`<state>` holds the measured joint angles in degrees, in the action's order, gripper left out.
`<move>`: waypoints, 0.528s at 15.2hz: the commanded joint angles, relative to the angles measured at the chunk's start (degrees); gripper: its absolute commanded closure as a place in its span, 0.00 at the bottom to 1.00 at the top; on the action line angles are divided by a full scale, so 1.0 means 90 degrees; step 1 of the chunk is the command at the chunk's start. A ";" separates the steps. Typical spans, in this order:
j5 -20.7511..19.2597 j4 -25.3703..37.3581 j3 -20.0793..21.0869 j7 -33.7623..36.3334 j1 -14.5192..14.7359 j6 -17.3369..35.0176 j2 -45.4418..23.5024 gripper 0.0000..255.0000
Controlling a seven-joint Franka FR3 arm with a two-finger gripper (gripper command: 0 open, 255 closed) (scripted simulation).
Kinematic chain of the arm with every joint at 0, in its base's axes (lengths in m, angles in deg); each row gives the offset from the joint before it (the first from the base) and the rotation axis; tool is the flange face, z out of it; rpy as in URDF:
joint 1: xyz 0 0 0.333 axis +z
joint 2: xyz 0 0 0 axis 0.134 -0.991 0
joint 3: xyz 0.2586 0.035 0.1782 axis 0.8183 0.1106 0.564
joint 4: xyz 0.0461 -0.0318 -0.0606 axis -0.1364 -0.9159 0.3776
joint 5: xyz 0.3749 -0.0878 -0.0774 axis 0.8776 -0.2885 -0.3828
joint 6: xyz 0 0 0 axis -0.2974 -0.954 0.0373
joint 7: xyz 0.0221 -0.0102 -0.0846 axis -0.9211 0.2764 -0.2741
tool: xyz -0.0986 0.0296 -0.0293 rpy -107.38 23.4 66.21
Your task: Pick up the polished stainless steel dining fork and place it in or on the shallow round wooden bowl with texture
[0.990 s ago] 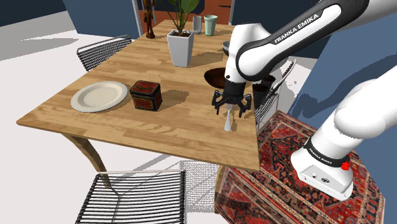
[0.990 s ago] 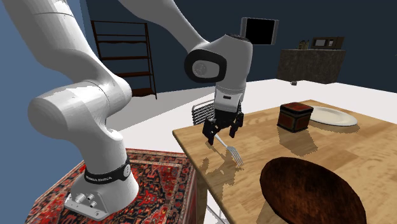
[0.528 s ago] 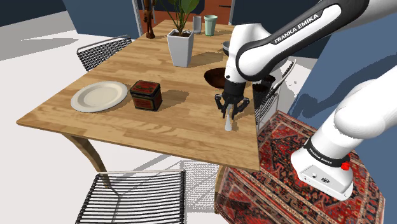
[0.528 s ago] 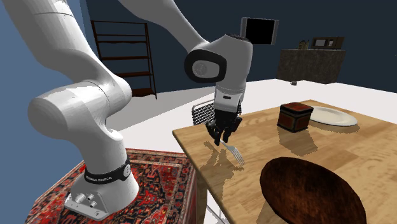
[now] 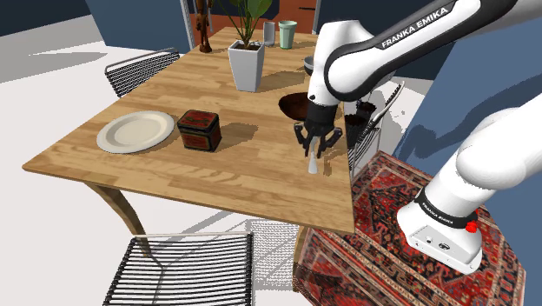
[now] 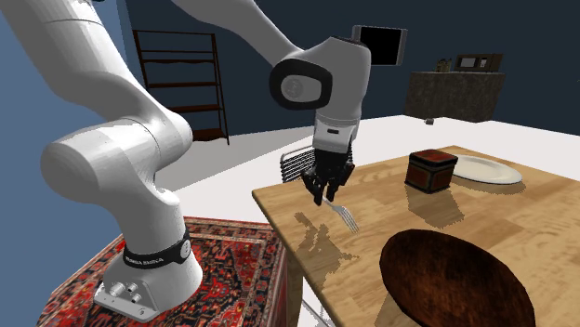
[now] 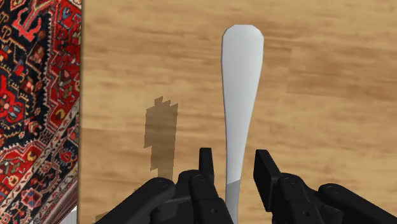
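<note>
The black gripper [image 5: 313,153] is clamped on the fork [image 7: 240,95] near its middle, holding it tilted just above the table [image 5: 217,174]. It looks thin, stiff and light, but probably slippery and likely to pivot. Beyond sits the dark bowl [image 5: 291,106].

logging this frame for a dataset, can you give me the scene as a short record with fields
claw: shut on the fork, pointing down
fork: grey, hangs from the claw above the table, its shadow apart from it on the wood
bowl: dark brown, empty, on the table, apart from the fork
other things on table: white plate, dark red box, white planter
floor: patterned red rug beside the table
</note>
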<state>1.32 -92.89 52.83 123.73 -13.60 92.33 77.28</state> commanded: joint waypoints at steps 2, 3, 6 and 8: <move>-0.0025 0.0108 -0.0059 0.0033 0.0010 -0.0339 0.0233 1.00; -0.0037 0.0149 -0.0081 0.0043 0.0010 -0.0449 0.0302 1.00; -0.0075 0.0281 -0.0145 0.0074 0.0010 -0.0771 0.0495 1.00; -0.0103 0.0376 -0.0187 0.0095 0.0008 -0.0981 0.0612 1.00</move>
<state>0.56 -90.05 51.37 124.45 -13.50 84.63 82.20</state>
